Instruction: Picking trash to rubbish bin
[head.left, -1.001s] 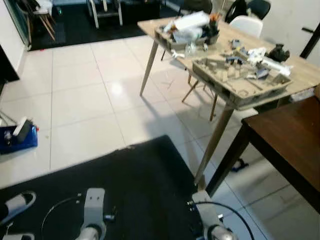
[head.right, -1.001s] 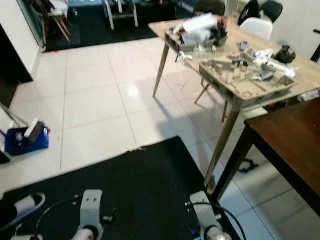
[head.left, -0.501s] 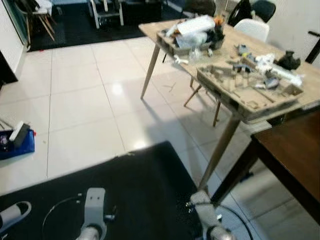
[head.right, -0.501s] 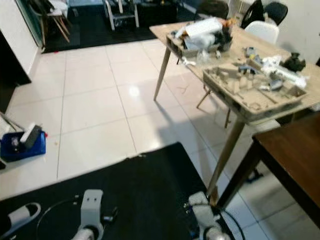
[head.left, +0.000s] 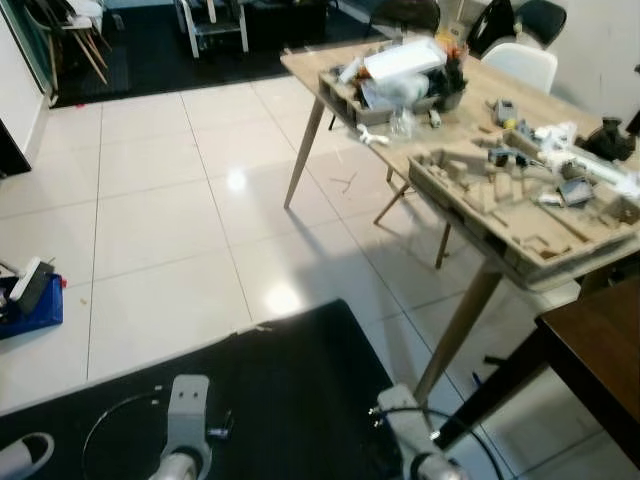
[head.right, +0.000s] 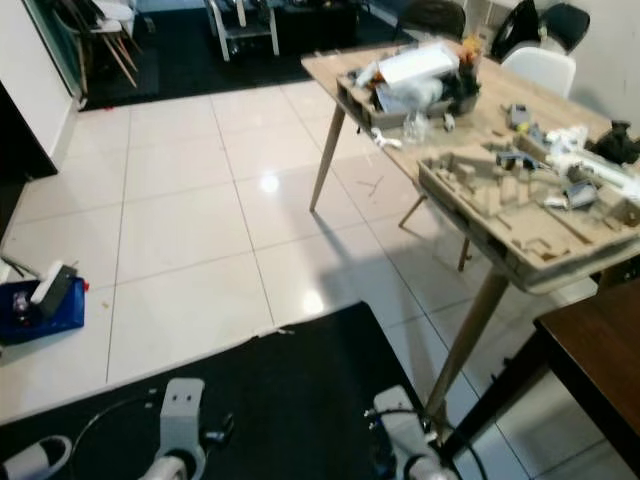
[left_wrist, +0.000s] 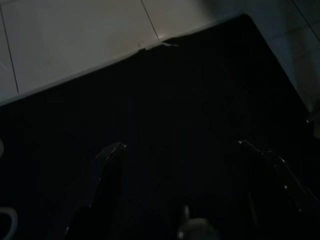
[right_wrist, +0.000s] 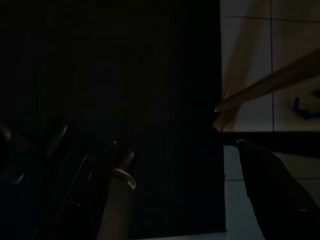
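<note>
A light wooden table (head.left: 330, 62) stands ahead on the right, piled with clutter. On it sit a moulded cardboard tray (head.left: 510, 215) of small parts and a second tray (head.left: 385, 85) heaped with white wrappers and plastic. A small scrap (head.left: 345, 181) lies on the white tiles beside the table leg. Both arms hang low over a black rug (head.left: 270, 400), the left arm (head.left: 187, 425) and the right arm (head.left: 405, 445) at the bottom edge. My left gripper (left_wrist: 182, 150) is open with nothing between its fingers (left_wrist: 111, 165). My right gripper (right_wrist: 177, 150) is open too, next to the rug's edge.
A dark wooden table (head.left: 600, 350) juts in at the lower right. A blue box (head.left: 28, 303) sits on the tiles at the far left, and a white slipper (head.left: 20, 455) lies on the rug. Chairs (head.left: 215, 15) stand at the back.
The whole picture has shifted, so the camera has moved: the wooden table now lies lower and further right, with less of the dark table showing. Both arms hang as before.
</note>
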